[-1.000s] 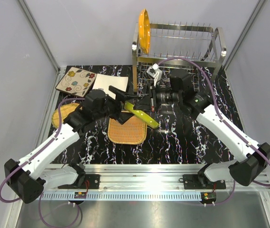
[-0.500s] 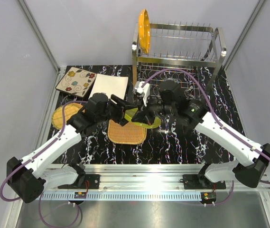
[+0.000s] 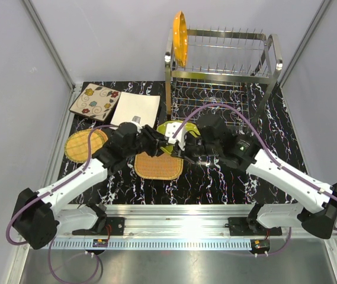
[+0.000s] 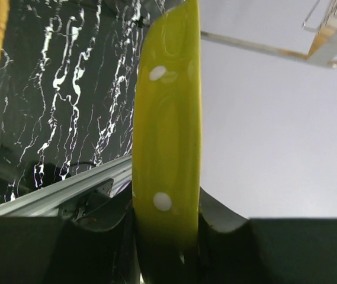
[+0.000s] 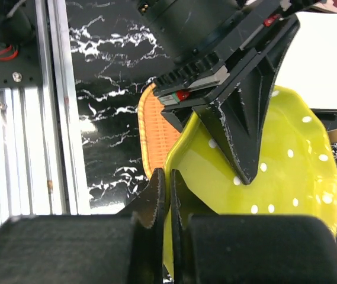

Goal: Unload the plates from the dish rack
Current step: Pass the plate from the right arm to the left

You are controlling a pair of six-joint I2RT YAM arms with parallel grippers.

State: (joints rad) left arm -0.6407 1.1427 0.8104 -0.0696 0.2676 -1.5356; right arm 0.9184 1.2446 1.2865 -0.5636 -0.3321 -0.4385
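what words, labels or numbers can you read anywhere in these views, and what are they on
No readable text in any view.
green dotted plate: plain white dots, no lettering.
floral square plate: flower and swirl pattern, no words.
circuit board by the left arm's base: any markings are too small to read.

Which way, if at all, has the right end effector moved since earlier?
Yes: the right end effector has drawn back from the dish rack, toward the near side.
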